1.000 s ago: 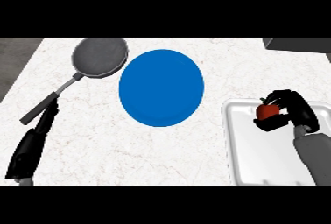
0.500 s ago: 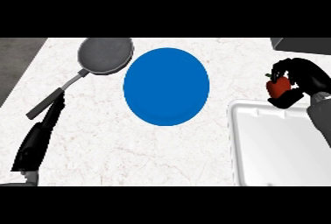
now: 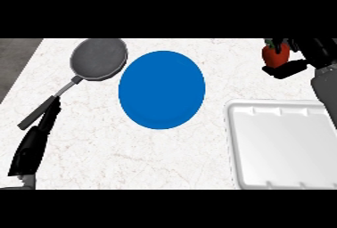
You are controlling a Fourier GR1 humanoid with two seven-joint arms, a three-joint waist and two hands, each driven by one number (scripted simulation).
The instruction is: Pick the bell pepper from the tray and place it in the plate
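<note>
A red bell pepper (image 3: 274,54) with a green stem hangs above the counter at the upper right, held in my right hand (image 3: 304,55), whose black fingers and thumb curl round it. Below it lies the white tray (image 3: 283,144), with nothing in it. The blue plate (image 3: 161,90) rests in the middle of the counter, left of the pepper and apart from it. My left hand (image 3: 34,144) lies low at the left edge with straight fingers pointing up, holding nothing.
A grey frying pan (image 3: 99,58) sits at the upper left, its handle (image 3: 46,109) running down toward my left hand. The white marbled counter (image 3: 132,156) spreads below the plate; a dark strip borders it on the far left.
My right hand has lifted the bell pepper off the tray and carried it up and away from the tray. The view has shifted, so the plate and pan sit further left.
</note>
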